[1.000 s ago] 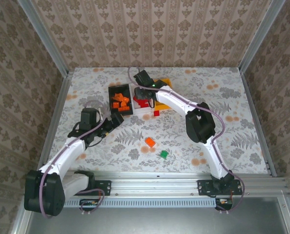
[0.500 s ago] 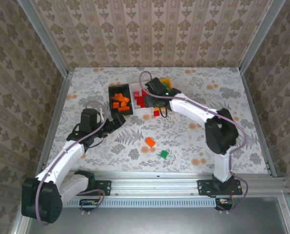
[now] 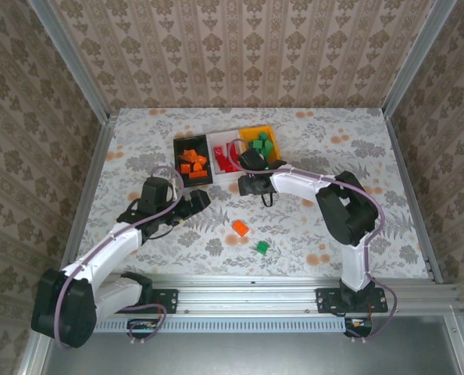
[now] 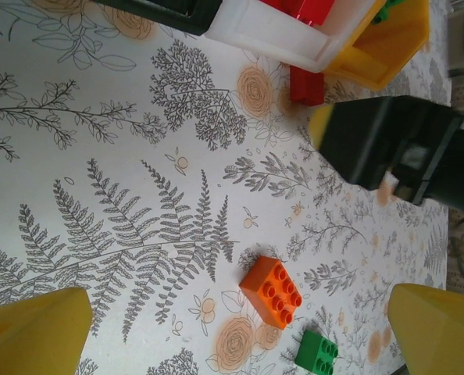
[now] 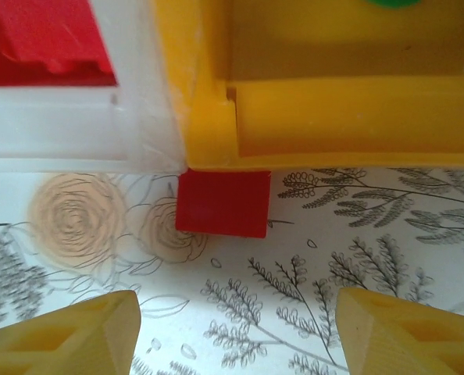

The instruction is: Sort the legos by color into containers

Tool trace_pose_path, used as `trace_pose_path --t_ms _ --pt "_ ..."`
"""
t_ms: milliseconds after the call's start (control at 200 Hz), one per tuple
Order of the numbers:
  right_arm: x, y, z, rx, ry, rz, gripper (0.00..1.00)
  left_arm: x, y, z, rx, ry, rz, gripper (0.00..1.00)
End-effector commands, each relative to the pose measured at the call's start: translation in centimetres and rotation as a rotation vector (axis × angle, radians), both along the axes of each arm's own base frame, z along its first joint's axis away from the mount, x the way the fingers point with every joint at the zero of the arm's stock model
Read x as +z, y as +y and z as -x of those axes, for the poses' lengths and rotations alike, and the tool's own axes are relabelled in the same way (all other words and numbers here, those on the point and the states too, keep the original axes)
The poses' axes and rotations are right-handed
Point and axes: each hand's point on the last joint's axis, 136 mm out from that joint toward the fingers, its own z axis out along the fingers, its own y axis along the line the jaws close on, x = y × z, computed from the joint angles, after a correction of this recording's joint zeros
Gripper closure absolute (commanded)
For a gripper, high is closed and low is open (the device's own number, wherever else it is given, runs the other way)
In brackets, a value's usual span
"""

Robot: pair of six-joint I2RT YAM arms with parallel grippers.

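Three containers stand in a row: a black bin (image 3: 193, 176) with orange legos, a white bin (image 3: 220, 175) with red ones, an orange-yellow bin (image 3: 272, 134) with green ones. A loose red lego (image 5: 223, 201) lies on the table against the fronts of the white bin (image 5: 68, 125) and yellow bin (image 5: 333, 117). My right gripper (image 5: 236, 320) hangs open just in front of it, nothing between its fingers. An orange lego (image 4: 273, 291) and a green lego (image 4: 316, 353) lie nearer. My left gripper (image 4: 236, 328) is wide open and empty, short of the orange one (image 3: 239, 228).
The table has a grey floral cloth and patterned walls on three sides. The right gripper's black body (image 4: 388, 144) sits beside the red lego (image 4: 306, 84). My left gripper (image 3: 199, 198) is just in front of the black bin. The green lego (image 3: 261, 247) lies toward the near rail.
My right gripper has come back from over the white bin, down to the table in front of the bins, and its jaws have widened. The left gripper has shifted right a little.
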Motion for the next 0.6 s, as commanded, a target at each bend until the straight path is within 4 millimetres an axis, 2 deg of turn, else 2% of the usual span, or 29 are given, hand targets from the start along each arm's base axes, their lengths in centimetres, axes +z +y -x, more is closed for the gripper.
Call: trace_pose_path --t_ms 0,335,470,600 --pt "0.0 0.4 -1.6 -0.002 -0.041 0.039 0.33 0.3 0.4 0.2 0.011 -0.023 -0.016 0.0" --pt "-1.4 0.9 -3.8 -0.02 -0.103 0.111 0.39 0.1 1.0 -0.1 0.025 -0.022 -0.017 0.0" --pt "-1.9 0.8 -4.1 -0.047 -0.111 0.107 0.5 0.2 1.2 -0.2 0.03 -0.02 -0.015 0.0" --pt "-1.7 1.0 -3.5 -0.042 -0.125 0.109 0.59 0.1 1.4 -0.1 0.032 -0.016 -0.015 0.0"
